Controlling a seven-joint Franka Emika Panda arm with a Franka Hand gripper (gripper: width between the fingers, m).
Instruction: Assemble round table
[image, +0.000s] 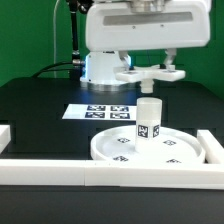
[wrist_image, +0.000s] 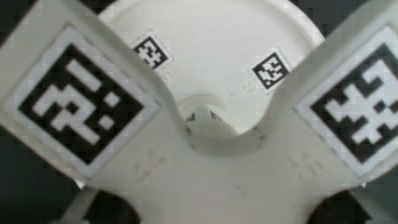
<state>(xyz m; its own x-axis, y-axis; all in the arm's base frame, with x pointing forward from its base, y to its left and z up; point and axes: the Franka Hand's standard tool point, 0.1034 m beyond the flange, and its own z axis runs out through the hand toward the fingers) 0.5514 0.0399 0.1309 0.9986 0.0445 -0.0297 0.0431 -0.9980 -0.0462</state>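
The large round disc (image: 120, 150) lies flat on the black table near the front. The short thick cylinder leg (image: 148, 121) stands upright on its middle. My gripper (image: 150, 66) is shut on the cross-shaped foot piece (image: 150, 73) and holds it level, a little above the leg's top. In the wrist view the foot piece (wrist_image: 196, 160) fills most of the picture, with two tagged arms spreading out. The disc (wrist_image: 205, 40) shows beyond it. The leg partly shows there, between the two arms. My gripper (wrist_image: 217, 208) grips the foot piece at the picture's edge; its fingers barely show.
The marker board (image: 100, 112) lies flat behind the disc. Long white border bars run along the front (image: 100, 172), at the exterior view's right (image: 211, 148) and left (image: 6, 136). The arm's base (image: 100, 65) stands at the back.
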